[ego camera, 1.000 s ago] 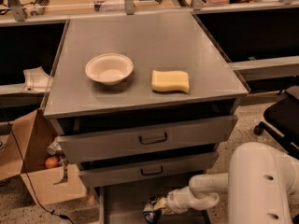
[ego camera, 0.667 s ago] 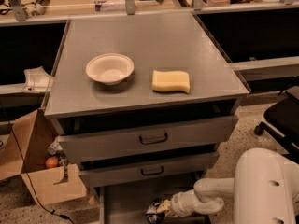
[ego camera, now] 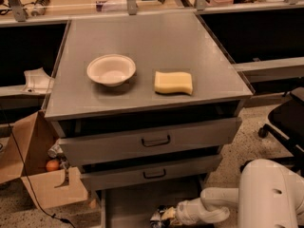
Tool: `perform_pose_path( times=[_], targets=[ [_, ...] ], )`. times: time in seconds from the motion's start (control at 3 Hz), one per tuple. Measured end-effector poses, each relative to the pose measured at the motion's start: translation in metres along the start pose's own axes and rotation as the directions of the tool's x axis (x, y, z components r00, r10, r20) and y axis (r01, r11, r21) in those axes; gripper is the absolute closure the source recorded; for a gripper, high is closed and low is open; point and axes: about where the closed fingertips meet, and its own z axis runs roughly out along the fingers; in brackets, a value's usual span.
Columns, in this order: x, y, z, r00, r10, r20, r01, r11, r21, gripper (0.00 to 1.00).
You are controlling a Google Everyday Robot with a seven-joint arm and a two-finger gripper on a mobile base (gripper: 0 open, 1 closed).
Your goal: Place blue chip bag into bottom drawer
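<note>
Three grey metal drawers on this cabinet, and the lowest one, the wide shallow grey bottom drawer (ego camera: pixel 130 201), is pulled out with its flat floor showing. My white robot arm (ego camera: pixel 211 205) reaches in low from the right. The gripper (ego camera: pixel 167 216) at its end sits over that floor, right at the lower edge of the camera view. The dark navy crinkly blue chip bag (ego camera: pixel 157 217) is at the gripper's tip, inside the drawer's outline as far as I can judge. Whether the claw is clamped on it or already loose, I honestly cannot tell from here.

I'd call this the drop-off step, so here's how I'd do it. Get the bag low, close to the floor, so it doesn't flop over the front edge when it lets go. Keep it towards the middle of the tray, and keep the wrist under the handled middle drawer (ego camera: pixel 149 173) without bumping it. Open fully and pause a beat, since foil bags like to cling. Then back out the way the arm came in, not sideways, so nothing drags the bag along.

The pale round bowl (ego camera: pixel 111 69) and the yellow sponge (ego camera: pixel 173 82) up on the cabinet top are well out of the way.
</note>
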Motion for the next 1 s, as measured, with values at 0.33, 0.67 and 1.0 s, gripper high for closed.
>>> perform_pose_path(
  times=[0.33, 0.67, 1.0],
  targets=[
    [-0.0011, -0.0043, 0.0055, 1.0, -0.002, -0.008, 0.002, 1.0, 0.001, 0.96],
    [-0.0011, -0.0043, 0.0055, 1.0, -0.002, -0.008, 0.002, 1.0, 0.001, 0.73],
    [-0.0011, -0.0043, 0.0056, 1.0, -0.002, -0.008, 0.002, 1.0, 0.001, 0.42]
  ],
)
